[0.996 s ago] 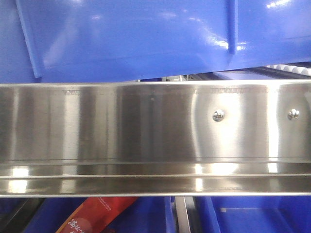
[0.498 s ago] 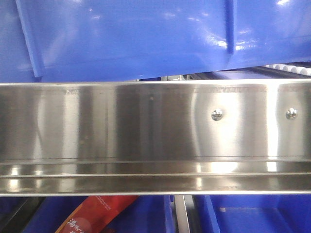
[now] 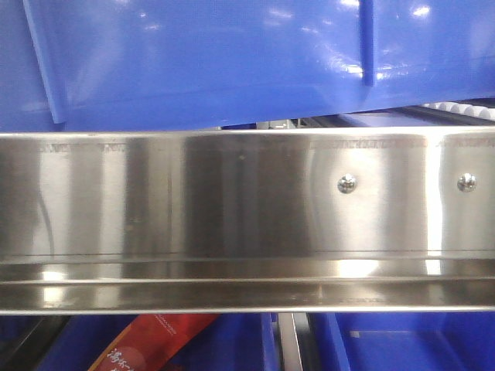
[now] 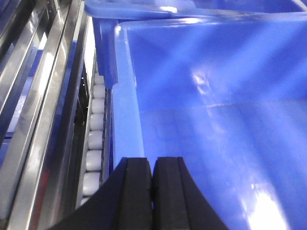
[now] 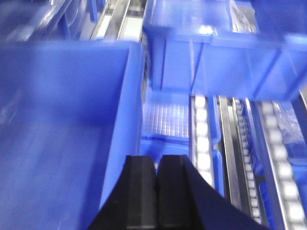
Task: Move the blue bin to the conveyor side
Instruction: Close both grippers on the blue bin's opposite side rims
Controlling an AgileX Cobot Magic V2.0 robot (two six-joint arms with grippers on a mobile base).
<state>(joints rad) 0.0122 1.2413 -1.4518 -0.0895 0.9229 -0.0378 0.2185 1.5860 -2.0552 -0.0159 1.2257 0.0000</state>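
Observation:
The blue bin [image 3: 216, 62] fills the top of the front view, glossy with raised ribs, its underside tilted above the steel rail. My left gripper [image 4: 152, 160] is shut at the bin's left wall, with the bin interior [image 4: 216, 120] to its right. My right gripper [image 5: 156, 159] is shut at the bin's right wall, with the bin interior [image 5: 57, 120] to its left. In both wrist views the wall rim runs down behind the fingers. The conveyor is out of view.
A stainless-steel rack rail [image 3: 232, 201] crosses the front view. White rollers [image 4: 94, 139] run along the bin's left, and more white rollers [image 5: 201, 139] along its right. Other blue bins [image 5: 216, 48] stand behind. Below the rail, a red packet [image 3: 147, 344] lies in a lower bin.
The blue bin has shifted by a few pixels above the rail and its highlights have moved. The rail and the lower bins are unchanged.

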